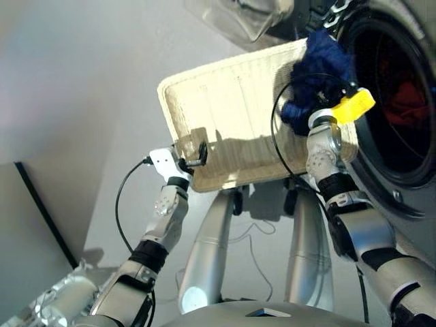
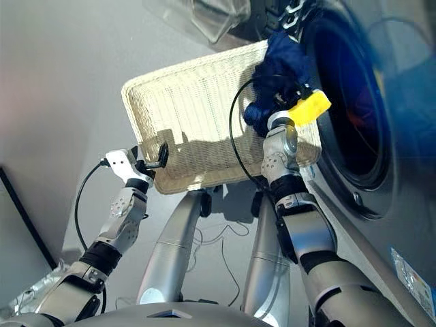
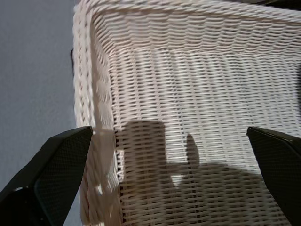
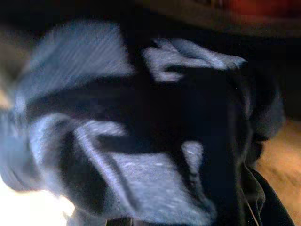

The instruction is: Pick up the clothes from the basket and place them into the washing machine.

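Observation:
The cream woven basket (image 1: 231, 109) shows a bare bottom in the head views. At its far right corner, beside the washing machine's (image 1: 409, 197) round drum hole (image 1: 392, 136), my right gripper (image 1: 319, 102) is shut on a bunched navy blue garment (image 1: 320, 65) that is raised above the rim. This cloth (image 4: 141, 127) fills the right wrist view. Something coral-red (image 1: 409, 102) lies inside the drum. My left gripper (image 1: 194, 155) hangs open over the basket's near left corner (image 3: 108, 141), holding nothing.
The machine's clear glass door (image 1: 245, 17) stands swung open above the basket's far edge. A black cable (image 1: 274, 129) loops from my right wrist across the basket. A dark strip (image 1: 41, 211) runs along the grey floor at the left.

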You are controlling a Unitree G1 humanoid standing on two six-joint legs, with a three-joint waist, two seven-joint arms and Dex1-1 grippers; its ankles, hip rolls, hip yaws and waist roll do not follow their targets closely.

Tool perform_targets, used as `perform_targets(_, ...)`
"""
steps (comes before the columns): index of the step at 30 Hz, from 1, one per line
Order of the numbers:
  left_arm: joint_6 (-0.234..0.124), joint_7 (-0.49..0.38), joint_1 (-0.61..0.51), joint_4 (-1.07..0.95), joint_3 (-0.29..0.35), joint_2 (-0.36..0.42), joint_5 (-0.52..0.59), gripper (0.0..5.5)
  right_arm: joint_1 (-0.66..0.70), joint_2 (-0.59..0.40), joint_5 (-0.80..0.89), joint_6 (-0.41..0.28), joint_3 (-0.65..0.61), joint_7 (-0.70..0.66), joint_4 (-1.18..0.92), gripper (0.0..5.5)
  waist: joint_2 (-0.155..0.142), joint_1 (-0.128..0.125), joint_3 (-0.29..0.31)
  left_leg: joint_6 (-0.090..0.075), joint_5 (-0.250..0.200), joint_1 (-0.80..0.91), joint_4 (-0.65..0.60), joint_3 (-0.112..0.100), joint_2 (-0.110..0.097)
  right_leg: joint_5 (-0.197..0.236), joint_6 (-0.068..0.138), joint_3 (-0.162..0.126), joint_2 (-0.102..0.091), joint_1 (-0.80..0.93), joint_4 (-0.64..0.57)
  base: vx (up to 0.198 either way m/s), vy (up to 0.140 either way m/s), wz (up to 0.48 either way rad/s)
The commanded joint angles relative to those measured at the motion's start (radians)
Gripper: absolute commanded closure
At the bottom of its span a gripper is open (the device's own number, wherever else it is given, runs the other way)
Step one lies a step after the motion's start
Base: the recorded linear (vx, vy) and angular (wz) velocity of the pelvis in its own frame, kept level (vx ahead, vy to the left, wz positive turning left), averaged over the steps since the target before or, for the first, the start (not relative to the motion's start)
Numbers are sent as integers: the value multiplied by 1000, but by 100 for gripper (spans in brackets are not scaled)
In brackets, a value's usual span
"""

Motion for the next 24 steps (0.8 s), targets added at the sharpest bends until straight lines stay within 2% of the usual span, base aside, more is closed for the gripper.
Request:
perform_targets(1,-41,-17,58,20,18,10,-12,0,11,-80,-8,-166,-64,-20,-144,550,40,-24,-75,5,-34,30,-67,35,-25,19,44,5,29,51,-100,16,41,-198)
perform_targets(3,-42,-15,63,29,7,6,-11,0,5,-109,-16,-228,-142,-83,-167,550,46,-32,-78,10,-39,35,-63,40,-26,18,46,12,32,53,-97,22,44,-187)
perform_targets(4,-43,-13,71,36,-3,9,-9,0,-5,-144,-43,-265,-194,-162,-123,550,52,-36,-84,14,-43,41,-64,42,-26,16,48,16,32,56,-95,25,34,-179)
perform_targets(5,-43,-13,69,36,-7,8,-10,0,-9,-146,-56,-265,-195,-177,-124,550,52,-31,-83,15,-44,42,-64,43,-26,16,48,17,32,56,-95,28,17,-192)
perform_targets(6,-41,-6,79,40,-17,11,-4,0,-7,-171,-94,-279,-236,-263,-76,550,55,-39,-88,19,-51,42,-54,43,-28,16,48,22,33,55,-90,0,0,0)
perform_targets(8,-43,-5,87,44,-22,17,3,0,4,-182,-160,-239,-235,-311,-50,550,55,-39,-93,21,-56,40,-48,43,-27,18,48,23,33,56,-90,0,0,0)
perform_targets(9,-45,-6,89,45,-21,17,5,0,11,-185,-172,-216,-220,-307,-37,261,54,-41,-94,21,-56,39,-45,43,-25,20,48,23,33,54,-90,0,0,0)
perform_targets(10,-46,-6,90,43,-19,19,6,0,18,-192,-172,-198,-204,-293,-20,0,51,-43,-94,20,-57,38,-44,43,-24,22,47,22,33,52,-90,0,0,0)
perform_targets(14,-46,-5,99,40,-12,15,8,0,41,-177,-147,-181,-177,-242,-2,0,46,-49,-96,18,-55,32,-44,41,-18,26,43,20,35,50,-95,0,0,0)
perform_targets(19,-40,-3,113,41,15,23,23,0,94,-140,-190,-107,-79,-180,32,0,25,-53,-101,12,-46,25,-44,37,-10,35,38,7,37,57,-105,-9,-21,-1)
perform_targets(21,-40,-3,121,46,33,30,28,0,111,-135,-228,-65,-29,-161,56,0,13,-52,-104,8,-43,28,-45,36,-6,39,37,1,36,65,-112,0,0,0)
perform_targets(24,-29,-7,133,60,61,42,35,0,139,-141,-329,35,84,-118,107,0,-14,-53,-104,5,-36,37,-47,33,0,50,34,-9,36,84,-130,-26,-62,9)
